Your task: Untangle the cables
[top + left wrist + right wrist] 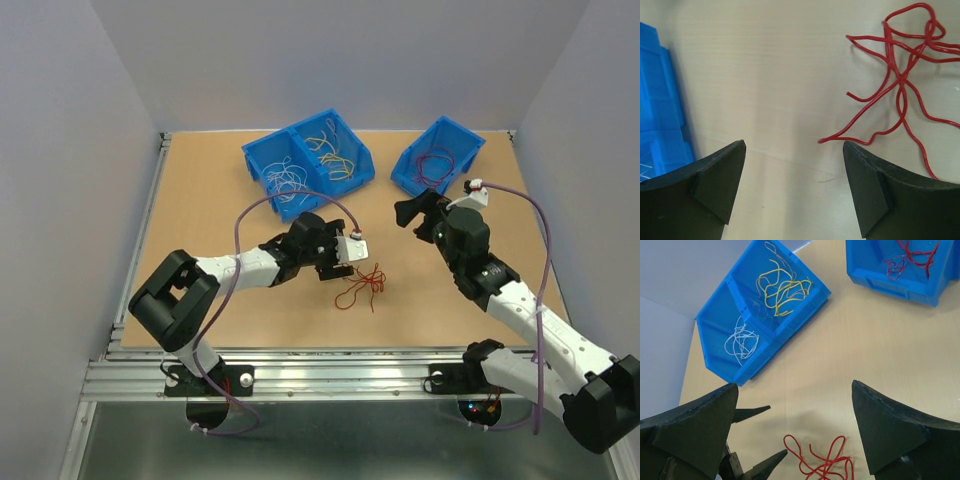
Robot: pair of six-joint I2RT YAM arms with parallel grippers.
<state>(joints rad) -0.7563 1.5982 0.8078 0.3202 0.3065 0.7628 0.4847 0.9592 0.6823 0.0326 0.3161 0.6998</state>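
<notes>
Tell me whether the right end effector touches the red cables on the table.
Apart. Top view shows bare table between right end effector and cables.

Red cables (900,85) glossy, smooth; table (210,220) matt pale wood grain; bins (765,315) shiny blue plastic.

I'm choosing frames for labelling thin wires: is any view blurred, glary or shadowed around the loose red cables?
Top external: even light, no glare, but the red cables look tiny. Left wrist: red cables sharp and large, cropped at the right edge. Right wrist: sharp, yet cut off at the bottom edge, a soft shadow just above them.
</notes>
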